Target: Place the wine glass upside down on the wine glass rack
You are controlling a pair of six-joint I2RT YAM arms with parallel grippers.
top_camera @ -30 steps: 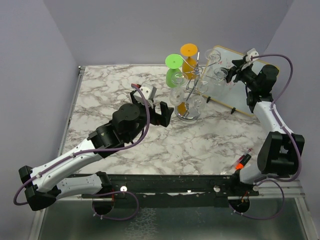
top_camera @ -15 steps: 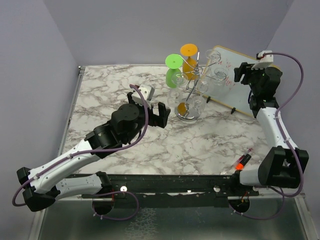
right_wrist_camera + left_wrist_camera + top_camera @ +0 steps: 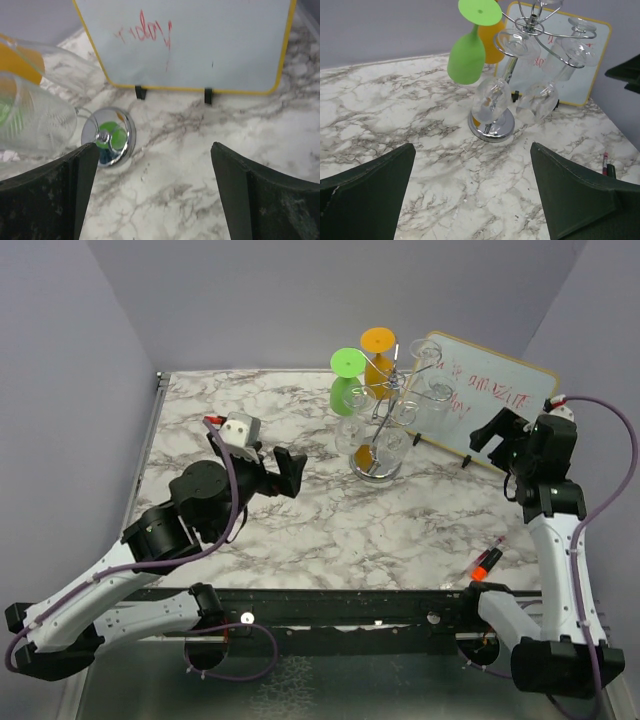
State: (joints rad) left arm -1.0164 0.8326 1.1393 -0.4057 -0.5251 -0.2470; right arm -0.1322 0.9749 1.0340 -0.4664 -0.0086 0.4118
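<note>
The chrome wine glass rack point(image 3: 377, 469) stands at the back middle of the marble table. A green glass point(image 3: 346, 381), an orange glass point(image 3: 378, 352) and several clear wine glasses point(image 3: 433, 390) hang upside down from its curled arms. The left wrist view shows its domed base point(image 3: 491, 131), the green glass point(image 3: 467, 52) and clear glasses point(image 3: 491, 98). The right wrist view shows the base point(image 3: 108, 135) and a clear glass point(image 3: 35, 120). My left gripper point(image 3: 286, 466) is open and empty, left of the rack. My right gripper point(image 3: 492, 433) is open and empty, right of it.
A white board with red writing and a yellow frame point(image 3: 490, 395) leans behind and right of the rack; it also shows in the right wrist view point(image 3: 200, 45). A red marker point(image 3: 485, 562) lies near the right arm's base. Purple walls enclose the table.
Both arms have drawn back from the rack. The left gripper moved left. The right gripper moved away from the clear glasses, right and nearer. Both stay open and empty.
</note>
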